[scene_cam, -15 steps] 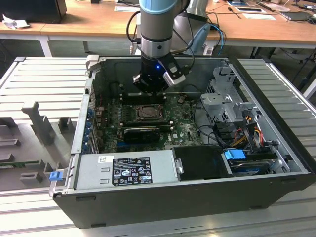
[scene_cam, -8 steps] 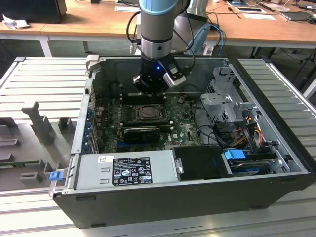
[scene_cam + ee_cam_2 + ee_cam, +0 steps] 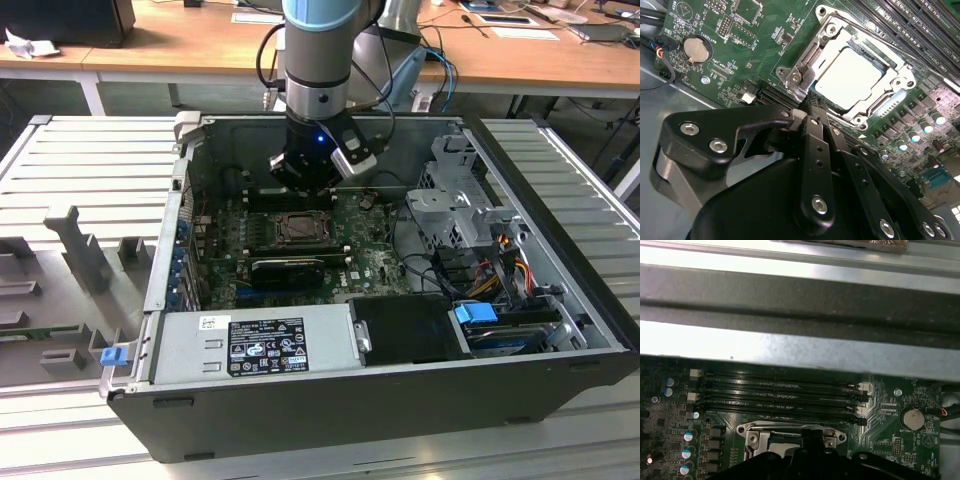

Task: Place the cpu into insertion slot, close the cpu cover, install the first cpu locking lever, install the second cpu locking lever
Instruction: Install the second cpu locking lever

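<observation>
The cpu [image 3: 850,75], a pale square chip, lies in the insertion slot on the green motherboard. The silvery cpu cover [image 3: 832,31] is folded down flat around it, and the chip shows through its window. My gripper [image 3: 812,102] is shut, its black fingertips meeting just off the socket's near corner with nothing visible between them. In the exterior view the gripper [image 3: 300,185] hangs inside the open computer case right behind the socket [image 3: 300,228]. In the first wrist view the cover's edge [image 3: 755,429] sits just past the gripper [image 3: 812,436]. I cannot tell how the locking levers stand.
Memory slots [image 3: 780,390] run beside the socket, with the case wall [image 3: 800,345] right behind them. A coin battery [image 3: 695,49] and capacitors [image 3: 915,136] sit nearby on the board. A power supply [image 3: 250,345] and drive cage [image 3: 455,205] with cables fill the case's other sides.
</observation>
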`<state>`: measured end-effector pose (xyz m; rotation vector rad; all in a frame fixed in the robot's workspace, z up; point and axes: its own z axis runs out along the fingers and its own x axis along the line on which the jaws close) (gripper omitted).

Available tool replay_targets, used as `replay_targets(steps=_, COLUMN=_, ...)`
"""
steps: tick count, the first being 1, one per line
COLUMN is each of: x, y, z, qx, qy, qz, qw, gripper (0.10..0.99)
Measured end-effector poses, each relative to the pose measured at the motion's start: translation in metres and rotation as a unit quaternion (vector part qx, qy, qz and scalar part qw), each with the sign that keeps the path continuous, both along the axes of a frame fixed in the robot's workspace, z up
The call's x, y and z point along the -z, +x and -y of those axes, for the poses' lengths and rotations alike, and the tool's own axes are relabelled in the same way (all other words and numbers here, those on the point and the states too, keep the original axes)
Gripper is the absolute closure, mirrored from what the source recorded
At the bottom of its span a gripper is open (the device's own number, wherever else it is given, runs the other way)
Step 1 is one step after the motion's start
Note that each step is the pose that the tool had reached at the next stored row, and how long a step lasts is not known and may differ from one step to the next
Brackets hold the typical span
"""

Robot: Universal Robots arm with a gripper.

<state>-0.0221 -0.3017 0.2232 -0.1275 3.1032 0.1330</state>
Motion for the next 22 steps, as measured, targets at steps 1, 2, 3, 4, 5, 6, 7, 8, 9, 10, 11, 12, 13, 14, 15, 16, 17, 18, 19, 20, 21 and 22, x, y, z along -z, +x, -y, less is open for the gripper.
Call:
replay_targets(steps=1, x=0.0, y=0.0, z=0.0002, qx=0.0, qy=0.0, qz=0.0, qw=1.0, gripper=0.98)
replay_targets(steps=2, x=0.0, y=0.0, z=0.0005, qx=0.0, qy=0.0, qz=0.0, qw=1.0, gripper=0.98)
replay_targets(steps=3, x=0.0, y=0.0, z=0.0006, qx=0.0, qy=0.0, qz=0.0, qw=1.0, gripper=0.98)
replay_targets(steps=4, x=0.0, y=0.0, z=0.0009, qx=0.0, qy=0.0, qz=0.0, qw=1.0, gripper=0.98)
replay_targets(steps=5, x=0.0, y=0.0, z=0.0011, qx=0.0, qy=0.0, qz=0.0, qw=1.0, gripper=0.98)
replay_targets(steps=6, x=0.0, y=0.0, z=0.0013, qx=0.0, qy=0.0, qz=0.0, qw=1.0, gripper=0.98)
replay_targets(steps=7, x=0.0, y=0.0, z=0.0018, qx=0.0, qy=0.0, qz=0.0, qw=1.0, gripper=0.98)
replay_targets(steps=8, x=0.0, y=0.0001, z=0.0021, qx=0.0, qy=0.0, qz=0.0, qw=1.0, gripper=0.98)
replay_targets(steps=9, x=-0.0013, y=0.0, z=0.0022, qx=0.0, qy=-0.0001, qz=-0.0001, qw=1.0, gripper=0.98)
replay_targets(steps=10, x=-0.0022, y=0.0, z=0.0022, qx=0.0, qy=-0.0001, qz=0.0, qw=1.0, gripper=0.98)
replay_targets(steps=11, x=-0.0026, y=0.0, z=0.0022, qx=0.0, qy=0.0, qz=-0.0001, qw=1.0, gripper=0.98)
replay_targets(steps=12, x=-0.003, y=0.0, z=0.0022, qx=0.0, qy=0.0, qz=0.0, qw=1.0, gripper=0.98)
replay_targets(steps=13, x=-0.004, y=0.0, z=0.0022, qx=0.0, qy=0.0, qz=0.0, qw=1.0, gripper=0.98)
replay_targets(steps=14, x=-0.005, y=0.0, z=0.0022, qx=0.0, qy=0.0, qz=0.0, qw=1.0, gripper=0.98)
replay_targets(steps=15, x=-0.0054, y=0.0, z=0.0022, qx=0.0, qy=0.0, qz=0.0, qw=1.0, gripper=0.98)
replay_targets(steps=16, x=-0.0053, y=0.0001, z=0.0024, qx=0.0, qy=0.0001, qz=0.0001, qw=1.0, gripper=0.98)
replay_targets(steps=17, x=-0.0055, y=0.0001, z=0.0026, qx=0.0, qy=0.0, qz=0.0, qw=1.0, gripper=0.98)
replay_targets(steps=18, x=-0.0054, y=0.0001, z=0.0029, qx=0.0, qy=0.0, qz=0.0, qw=1.0, gripper=0.98)
replay_targets(steps=19, x=-0.0054, y=0.0001, z=0.0032, qx=0.0, qy=-0.0001, qz=0.0, qw=1.0, gripper=0.98)
replay_targets(steps=20, x=-0.0054, y=0.0001, z=0.0036, qx=0.0, qy=-0.0002, qz=0.0, qw=1.0, gripper=0.98)
replay_targets(steps=21, x=-0.0054, y=0.0001, z=0.0041, qx=0.0, qy=-0.0002, qz=0.0, qw=1.0, gripper=0.98)
replay_targets(steps=22, x=-0.0054, y=0.0, z=0.0044, qx=0.0, qy=-0.0002, qz=0.0, qw=1.0, gripper=0.98)
